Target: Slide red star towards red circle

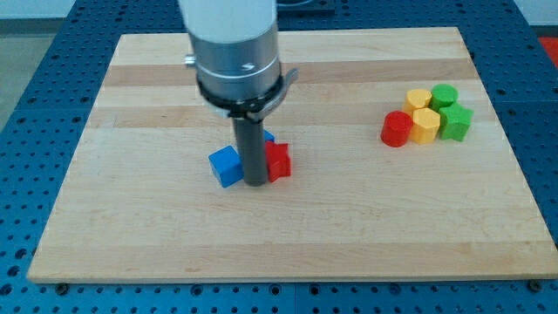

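Note:
The red star lies near the middle of the wooden board, partly hidden by my rod. The red circle sits at the view's right, at the left end of a cluster of blocks. My tip rests on the board touching the red star's left side, between it and a blue cube. A second blue block peeks out behind the rod, mostly hidden.
Beside the red circle stand a yellow hexagon, a yellow heart, a green circle and a green star. The wooden board lies on a blue perforated table.

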